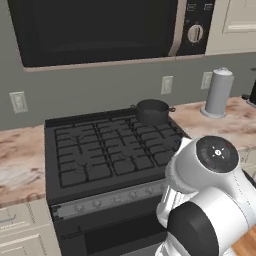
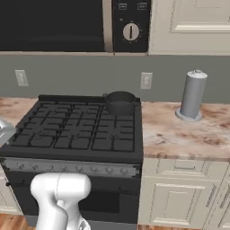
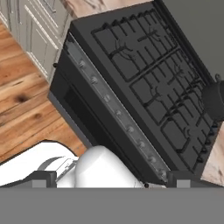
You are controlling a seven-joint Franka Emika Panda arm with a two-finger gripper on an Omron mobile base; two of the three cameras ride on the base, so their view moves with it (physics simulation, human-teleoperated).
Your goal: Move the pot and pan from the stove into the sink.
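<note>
- The pot [image 1: 152, 111] is sitting on the stove [image 1: 107, 150], on the back right corner of the grates, close to the grey wall.
- In the right base view the pot [image 2: 120, 102] is likewise resting at the stove's [image 2: 76, 130] rear right, upright, with its loop handles sticking out at the rim.
- The hand view is looking down at a slant over the stove [image 3: 144, 83]; the pot [image 3: 215, 101] is peeking in at the right edge, partly cut off.
- The end effector [image 3: 111, 181] is hanging in front of the stove, above the knob row and oven door, well apart from the pot; its two dark finger tips [image 3: 41, 178] are standing wide apart, holding nothing.
- A grey cylindrical canister [image 1: 218, 93] is standing upright on the marbled countertop [image 2: 179, 130] to the right of the stove, well apart from the pot.
- A black microwave [image 1: 100, 30] is hanging above the stove.
- Wooden flooring [image 3: 26, 109] is showing beside the cream cabinets [image 2: 179, 197].
</note>
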